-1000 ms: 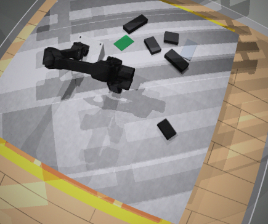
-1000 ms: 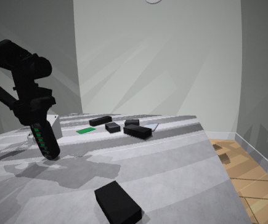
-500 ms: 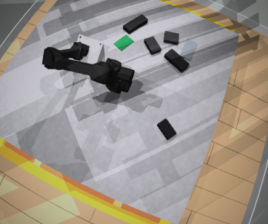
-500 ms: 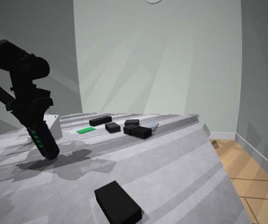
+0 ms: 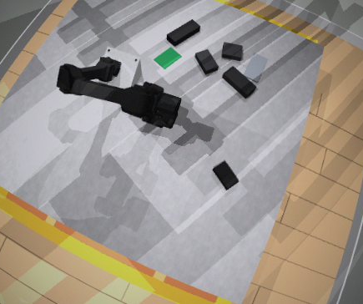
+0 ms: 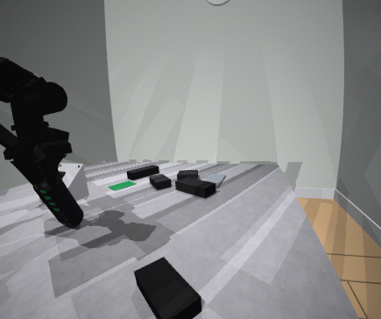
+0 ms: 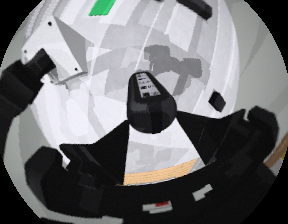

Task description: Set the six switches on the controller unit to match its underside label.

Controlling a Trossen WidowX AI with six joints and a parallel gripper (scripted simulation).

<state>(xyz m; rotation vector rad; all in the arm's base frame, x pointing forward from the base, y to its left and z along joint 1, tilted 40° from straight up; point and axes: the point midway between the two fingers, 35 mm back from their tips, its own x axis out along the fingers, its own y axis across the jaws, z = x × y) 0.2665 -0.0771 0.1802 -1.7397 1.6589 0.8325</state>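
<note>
My gripper is shut on the dark grey controller unit and holds it clear of the grey bench, near the left middle. The unit hangs tilted, with its lower end pointing down and away from the arm. In the exterior view a row of green switch ends shows on the side that faces that camera. In the wrist view the unit's underside shows, with its white label of printed squares that I cannot read. In the top view the gripper hides the unit.
A flat green card and several black blocks, such as a long one and another, lie at the back with a grey-blue plate. One black block lies alone at the front right. The arm's white base plate is at the back left.
</note>
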